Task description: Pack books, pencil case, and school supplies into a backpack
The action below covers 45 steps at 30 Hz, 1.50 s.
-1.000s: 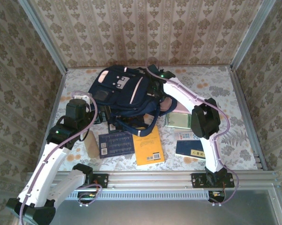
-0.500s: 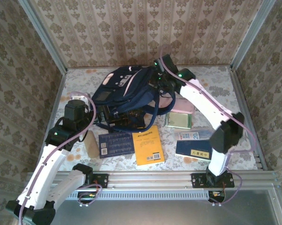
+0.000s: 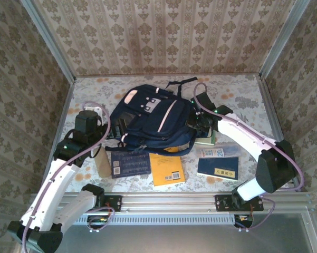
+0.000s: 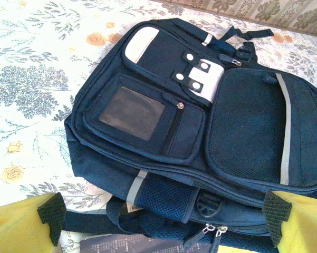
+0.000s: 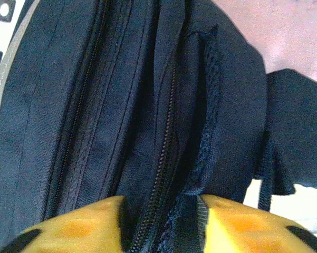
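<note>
The navy backpack [image 3: 154, 117] lies front side up in the middle of the table, its buckle patch [image 4: 203, 74] facing the camera. My right gripper [image 3: 194, 122] is at its right side, shut on a fold of backpack [image 5: 147, 105] fabric beside a zipper. My left gripper [image 3: 116, 129] stands open at the bag's left edge, fingers [image 4: 53, 215] wide apart. In front lie the dark blue book [image 3: 130, 162], the orange-yellow book [image 3: 166, 169] and the navy book with yellow label [image 3: 218, 167]. The "20" pack [image 3: 217, 152] and green-and-white pad [image 3: 207, 139] sit under my right arm. The pink pencil case [image 5: 285, 31] peeks past the bag. The black book is hidden.
A tan flat object [image 3: 102, 161] lies left of the dark blue book. Wallpapered walls enclose the table [image 3: 237, 89] on three sides, and a metal rail [image 3: 169, 203] runs along the near edge. The backpack's straps [image 3: 179, 82] trail toward the back wall.
My right arm swung out to the right and forward, dragging the backpack with it. The bag now lies flatter and further right, over the tops of the front books. The left arm barely moved.
</note>
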Tool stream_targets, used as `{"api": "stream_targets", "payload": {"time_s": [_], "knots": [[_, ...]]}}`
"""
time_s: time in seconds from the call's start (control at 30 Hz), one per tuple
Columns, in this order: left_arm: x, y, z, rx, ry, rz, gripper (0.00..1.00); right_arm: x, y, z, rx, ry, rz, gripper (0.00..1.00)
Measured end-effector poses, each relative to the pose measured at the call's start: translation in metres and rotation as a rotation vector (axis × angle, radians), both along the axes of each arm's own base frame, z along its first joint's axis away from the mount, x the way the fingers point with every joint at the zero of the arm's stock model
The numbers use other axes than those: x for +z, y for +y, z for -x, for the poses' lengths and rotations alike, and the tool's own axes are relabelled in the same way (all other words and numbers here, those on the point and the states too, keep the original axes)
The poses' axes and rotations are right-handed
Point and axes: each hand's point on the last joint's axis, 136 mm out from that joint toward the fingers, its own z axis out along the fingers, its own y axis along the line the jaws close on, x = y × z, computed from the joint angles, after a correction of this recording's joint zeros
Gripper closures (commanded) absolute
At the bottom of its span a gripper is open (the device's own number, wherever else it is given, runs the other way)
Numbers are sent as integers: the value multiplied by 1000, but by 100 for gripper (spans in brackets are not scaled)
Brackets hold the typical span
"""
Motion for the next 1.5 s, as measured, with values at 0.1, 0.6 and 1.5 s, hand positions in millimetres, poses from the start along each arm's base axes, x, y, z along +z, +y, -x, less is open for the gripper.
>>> {"api": "stream_targets", "payload": {"time_s": [0.1, 0.6, 1.5], "knots": [[-2, -1, -1, 0, 9, 2, 1, 18, 10, 0, 46, -66, 78, 58], [-3, 10, -4, 59, 10, -10, 0, -15, 197, 100, 512, -136, -64, 82], [4, 26, 4, 129, -16, -22, 0, -93, 227, 104, 317, 0, 230, 56]]}}
